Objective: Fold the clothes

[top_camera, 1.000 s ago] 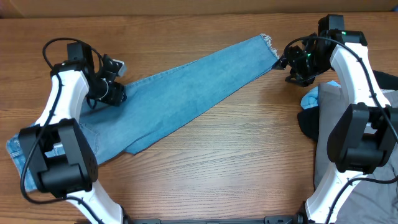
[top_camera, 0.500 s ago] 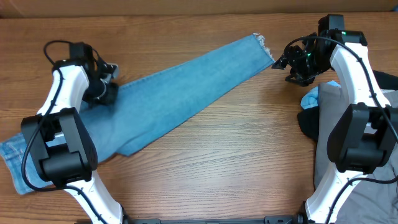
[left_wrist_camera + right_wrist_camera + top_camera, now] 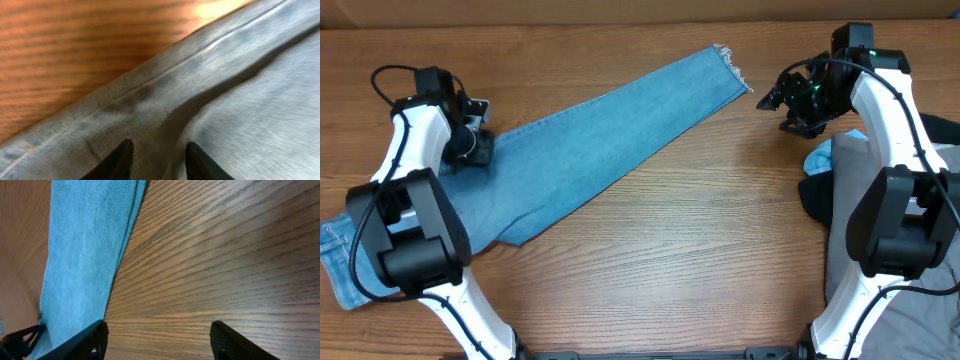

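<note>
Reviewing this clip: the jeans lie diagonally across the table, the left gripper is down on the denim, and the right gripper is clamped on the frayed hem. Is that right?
Not quite. The right gripper is open over bare table, apart from the frayed hem. The right wrist and overhead views both show this. The jeans do lie diagonally, and the left gripper is down on the denim.

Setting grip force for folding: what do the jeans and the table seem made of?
The jeans look like light-blue denim, matte: fine woven texture, stitched seam, frayed hem. The table looks like wood or wood-grain laminate, slightly glossy: brown streaked grain, a light glare; which one is unclear.
</note>
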Controlling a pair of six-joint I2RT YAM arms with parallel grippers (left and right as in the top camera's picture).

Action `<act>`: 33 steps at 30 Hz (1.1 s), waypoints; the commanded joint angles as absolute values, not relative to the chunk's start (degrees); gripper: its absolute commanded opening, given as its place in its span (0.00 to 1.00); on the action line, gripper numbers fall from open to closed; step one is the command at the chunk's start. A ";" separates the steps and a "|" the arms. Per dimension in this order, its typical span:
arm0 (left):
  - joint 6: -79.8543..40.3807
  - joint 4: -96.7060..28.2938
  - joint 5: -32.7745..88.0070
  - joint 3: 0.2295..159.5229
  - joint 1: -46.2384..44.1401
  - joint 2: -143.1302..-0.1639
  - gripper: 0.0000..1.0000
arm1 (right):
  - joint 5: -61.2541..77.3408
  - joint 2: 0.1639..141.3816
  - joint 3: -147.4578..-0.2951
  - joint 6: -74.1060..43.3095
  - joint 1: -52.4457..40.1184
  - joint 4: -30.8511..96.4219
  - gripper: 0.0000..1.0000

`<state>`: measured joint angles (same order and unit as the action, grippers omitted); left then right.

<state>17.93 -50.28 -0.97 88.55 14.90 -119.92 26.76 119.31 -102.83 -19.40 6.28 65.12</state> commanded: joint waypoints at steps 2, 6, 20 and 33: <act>13.21 -53.52 -3.81 91.92 15.38 -119.81 0.36 | 27.09 117.12 -103.18 -18.48 6.35 64.36 0.68; 12.56 -60.47 -3.57 99.35 15.81 -116.95 0.40 | 27.09 117.14 -102.54 -16.05 5.32 61.30 0.61; 2.81 -80.09 1.23 110.78 16.23 -105.01 0.54 | 13.87 122.78 -98.30 -22.96 -1.10 38.11 0.57; -3.92 -94.76 6.31 110.74 21.15 -103.74 0.54 | 14.17 133.27 -98.30 -22.98 0.01 25.04 0.61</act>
